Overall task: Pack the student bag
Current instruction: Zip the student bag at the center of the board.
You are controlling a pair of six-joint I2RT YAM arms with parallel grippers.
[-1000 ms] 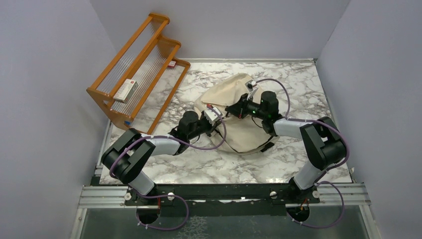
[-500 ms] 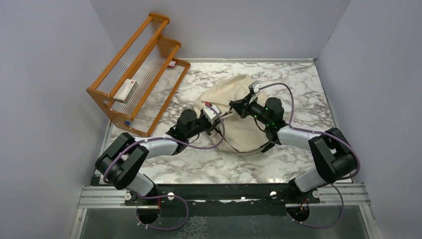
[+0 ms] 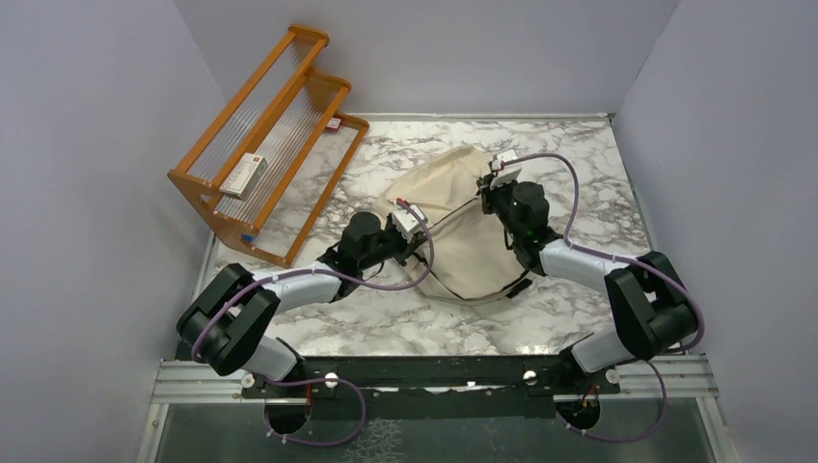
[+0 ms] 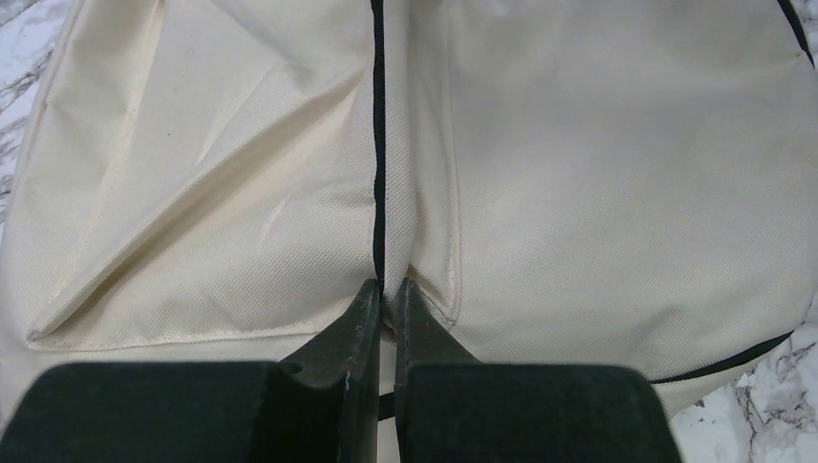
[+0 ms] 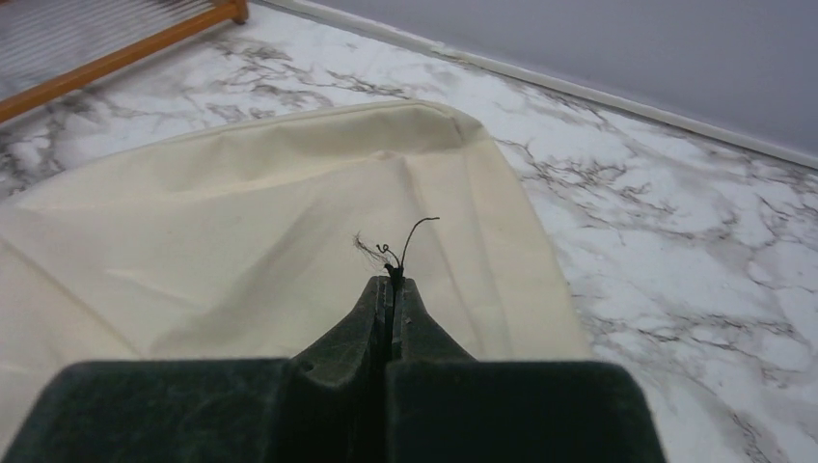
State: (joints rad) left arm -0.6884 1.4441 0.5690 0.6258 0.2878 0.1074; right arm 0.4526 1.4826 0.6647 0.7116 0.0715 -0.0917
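The student bag point(image 3: 463, 241) lies flat on the marble table, cream canvas with black zipper lines. My left gripper point(image 3: 427, 233) is at its left side. In the left wrist view the gripper point(image 4: 386, 286) is shut on a fold of the bag's fabric point(image 4: 598, 193), right at a black zipper line point(image 4: 377, 145). My right gripper point(image 3: 484, 190) is over the bag's far part. In the right wrist view the gripper point(image 5: 391, 283) is shut on a thin black zipper cord point(image 5: 397, 256), whose frayed end sticks out above the bag point(image 5: 241, 222).
A wooden rack point(image 3: 265, 135) stands at the back left with a small box point(image 3: 242, 175) on its rails. Grey walls close in the table's left, back and right. Bare marble point(image 5: 675, 241) lies right of the bag.
My right gripper has moved back and to the right across the bag with the black cord in it. The left gripper has kept its hold and hardly moved.
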